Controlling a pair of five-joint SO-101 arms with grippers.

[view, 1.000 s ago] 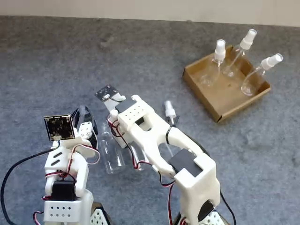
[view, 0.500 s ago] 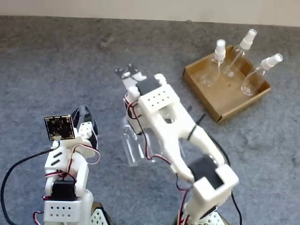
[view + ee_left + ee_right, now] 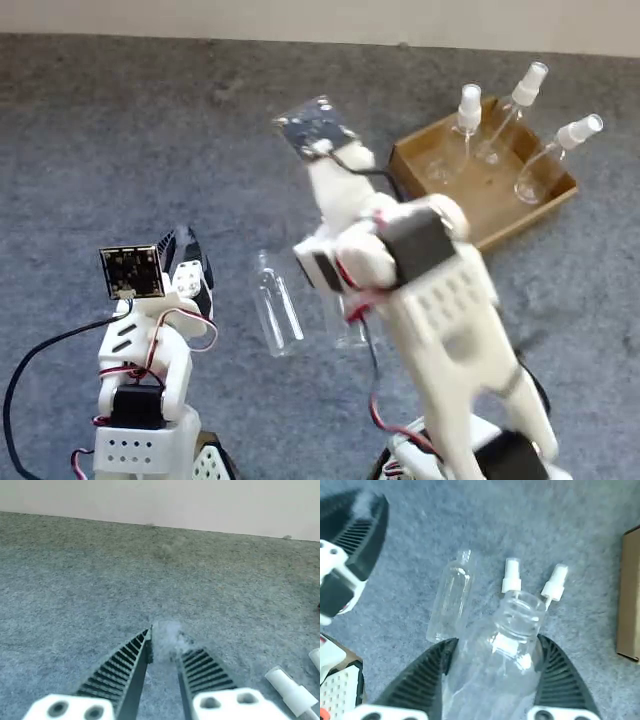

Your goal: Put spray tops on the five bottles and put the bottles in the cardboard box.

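At lower centre of the right wrist view, the right gripper (image 3: 497, 640) clamps the body of a clear topless bottle (image 3: 520, 612), probably light, stiff and slippery, best gripped mid-body, while the left gripper (image 3: 165, 645) has its jaws a little apart, holding nothing.

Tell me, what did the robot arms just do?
The right gripper rose and swung toward the cardboard box, clamped on a bottle. The left gripper and the three bottles in the box stayed put.
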